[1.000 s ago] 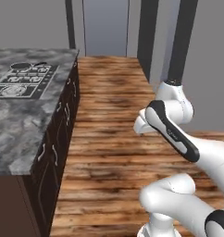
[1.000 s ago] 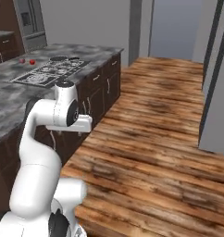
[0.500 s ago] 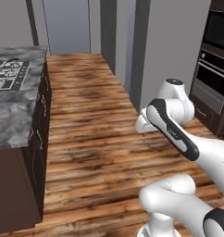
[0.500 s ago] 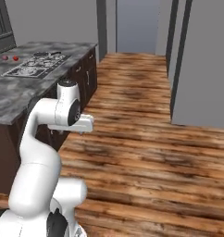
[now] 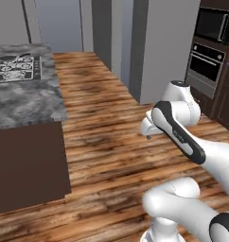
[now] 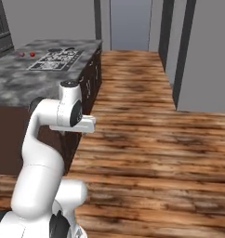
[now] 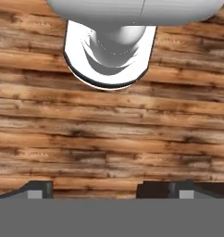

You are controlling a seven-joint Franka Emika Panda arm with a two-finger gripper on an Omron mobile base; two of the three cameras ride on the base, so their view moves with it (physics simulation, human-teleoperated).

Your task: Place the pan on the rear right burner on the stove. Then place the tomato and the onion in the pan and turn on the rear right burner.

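Note:
The stove lies flat on the grey marbled island counter, far ahead on the left; it also sits at the left edge in the left base view. Its burners are too small to tell apart, so the rear right burner cannot be picked out. Two small red balls, the tomato and the onion, rest on the counter just left of the stove, too tiny to tell which is which. I cannot make out the pan. My gripper is open and empty, pointing down at the wooden floor, well away from the counter.
Dark cabinet fronts run under the island. Wooden floor stretches ahead. A tall grey fridge-like block and a built-in wall oven stand to the right. A grey doorway is at the far end.
The whole picture has shifted: the base has moved, so the island slid left in both base views and the oven wall came into view. The arm keeps its folded pose, gripper still open.

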